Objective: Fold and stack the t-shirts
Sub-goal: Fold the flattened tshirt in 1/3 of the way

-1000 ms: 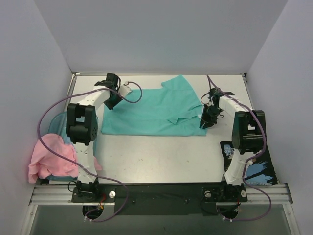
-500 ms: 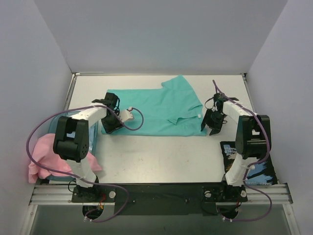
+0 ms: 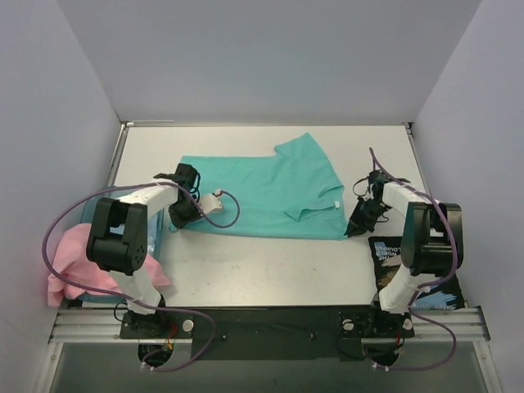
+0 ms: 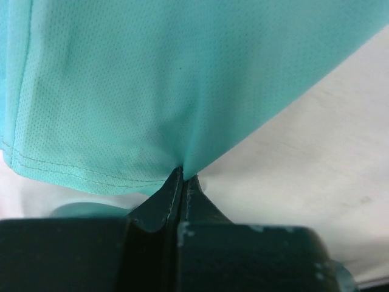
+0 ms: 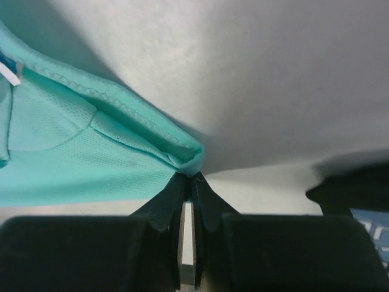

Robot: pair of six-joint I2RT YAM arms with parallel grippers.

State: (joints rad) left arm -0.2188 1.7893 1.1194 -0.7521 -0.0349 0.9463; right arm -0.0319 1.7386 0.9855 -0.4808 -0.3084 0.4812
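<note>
The left hand (image 3: 178, 214) and right hand (image 3: 354, 229) are each clamped on a near corner of the teal t-shirt (image 3: 262, 184), which lies spread on the bench (image 3: 270, 266).

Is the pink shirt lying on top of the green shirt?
No, the pink shirt is bunched up at the left edge of the table, apart from the green shirt spread out in the middle.

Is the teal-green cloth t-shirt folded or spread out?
Partly folded: the teal-green cloth t-shirt lies flat with one flap doubled over near its right edge; left claw and right claw pinch its near corners.
</note>
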